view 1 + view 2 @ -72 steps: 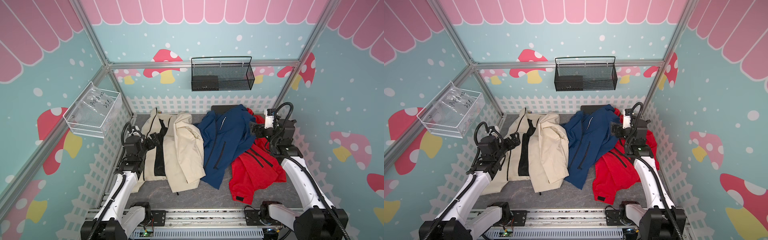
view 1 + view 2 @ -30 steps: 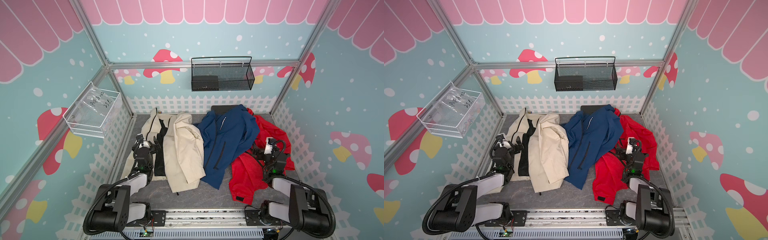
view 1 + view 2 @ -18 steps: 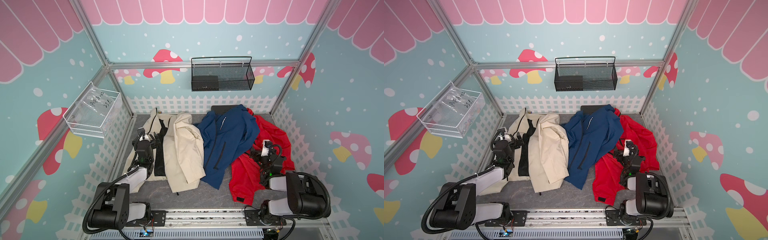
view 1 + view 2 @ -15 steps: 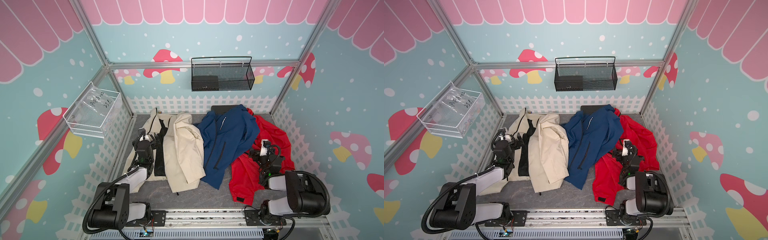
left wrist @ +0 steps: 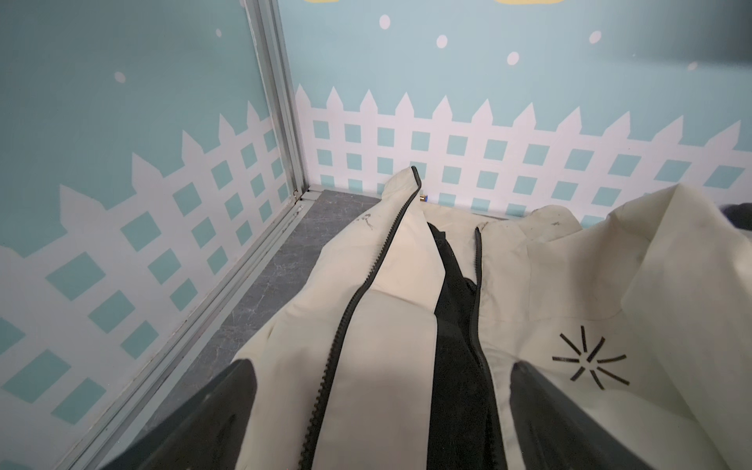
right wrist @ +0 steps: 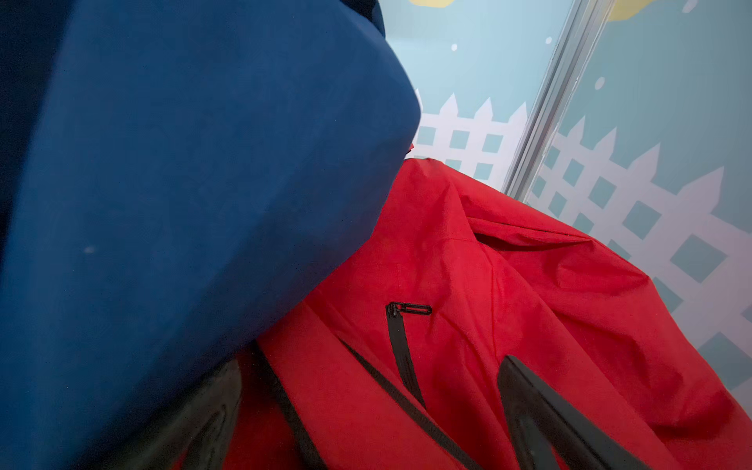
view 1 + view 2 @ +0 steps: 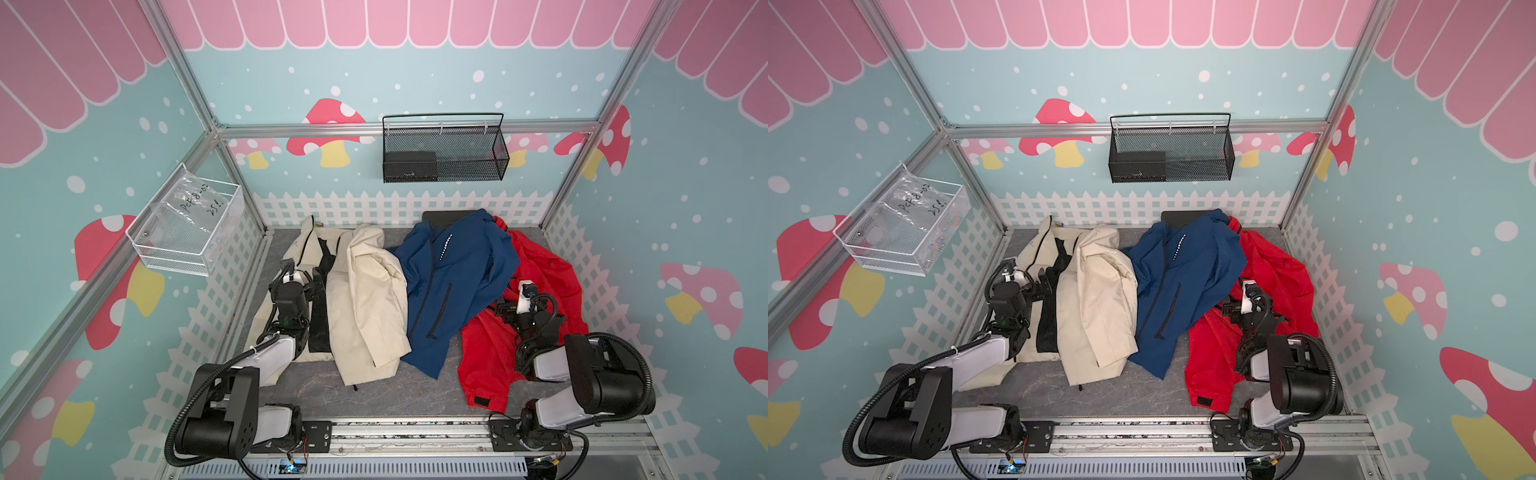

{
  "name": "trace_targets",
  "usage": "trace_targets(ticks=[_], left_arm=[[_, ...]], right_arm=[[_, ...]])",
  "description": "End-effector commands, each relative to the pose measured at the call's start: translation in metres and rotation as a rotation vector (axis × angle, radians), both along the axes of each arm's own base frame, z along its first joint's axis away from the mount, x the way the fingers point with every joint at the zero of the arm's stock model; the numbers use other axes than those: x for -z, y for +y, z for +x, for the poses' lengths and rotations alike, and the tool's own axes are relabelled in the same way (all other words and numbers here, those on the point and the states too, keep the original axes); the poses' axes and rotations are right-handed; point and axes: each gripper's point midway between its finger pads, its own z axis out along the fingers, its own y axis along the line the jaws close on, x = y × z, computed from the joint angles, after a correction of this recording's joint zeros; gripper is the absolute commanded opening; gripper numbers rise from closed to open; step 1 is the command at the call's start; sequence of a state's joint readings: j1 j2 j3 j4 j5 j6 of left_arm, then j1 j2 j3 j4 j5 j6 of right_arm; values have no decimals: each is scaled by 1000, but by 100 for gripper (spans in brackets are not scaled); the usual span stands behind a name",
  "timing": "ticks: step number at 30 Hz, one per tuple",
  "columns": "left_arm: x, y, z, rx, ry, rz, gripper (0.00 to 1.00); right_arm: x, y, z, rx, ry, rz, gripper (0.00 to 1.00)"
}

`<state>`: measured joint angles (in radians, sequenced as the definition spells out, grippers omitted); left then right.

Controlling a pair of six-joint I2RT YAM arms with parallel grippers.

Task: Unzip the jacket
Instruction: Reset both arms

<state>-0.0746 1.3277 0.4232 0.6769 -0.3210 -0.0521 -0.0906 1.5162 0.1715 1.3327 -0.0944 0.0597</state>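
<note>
Left hand point(image 5: 382, 378), lower than before, spread over cream jacket point(image 7: 365, 299), right hand point(image 6: 370, 366) likewise spread over red jacket point(image 7: 548, 270)

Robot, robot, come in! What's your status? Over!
Open, empty: left end effector, right end effector. On cream jacket, zipper parted, black lining showing. Over red jacket lies blue jacket, beside right end effector.

Unzipped cream jacket point(image 5: 378, 317) between parted fingers point(image 5: 211, 419)
</note>
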Motion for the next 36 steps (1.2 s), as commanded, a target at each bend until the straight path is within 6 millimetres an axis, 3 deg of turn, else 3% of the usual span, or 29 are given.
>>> trace_targets(ticks=[1, 9, 13, 16, 22, 27, 36], left_arm=[[11, -2, -7, 3, -43, 18, 99], [30, -11, -6, 49, -95, 27, 99], [37, -11, 3, 38, -22, 25, 100], [41, 4, 6, -51, 21, 9, 99], [41, 10, 6, -73, 10, 5, 99], [39, -3, 7, -16, 8, 25, 99], [40, -3, 7, -12, 7, 28, 100]], right_arm=[[-8, 0, 1, 2, -37, -20, 100], [-7, 6, 3, -30, -30, -30, 100], [-7, 6, 4, -27, -27, -31, 100], [-7, 6, 4, -25, -27, -33, 99], [-5, 5, 6, 3, -13, -46, 99], [-4, 7, 7, -7, -9, -50, 99], [-5, 7, 7, -7, -10, -50, 100]])
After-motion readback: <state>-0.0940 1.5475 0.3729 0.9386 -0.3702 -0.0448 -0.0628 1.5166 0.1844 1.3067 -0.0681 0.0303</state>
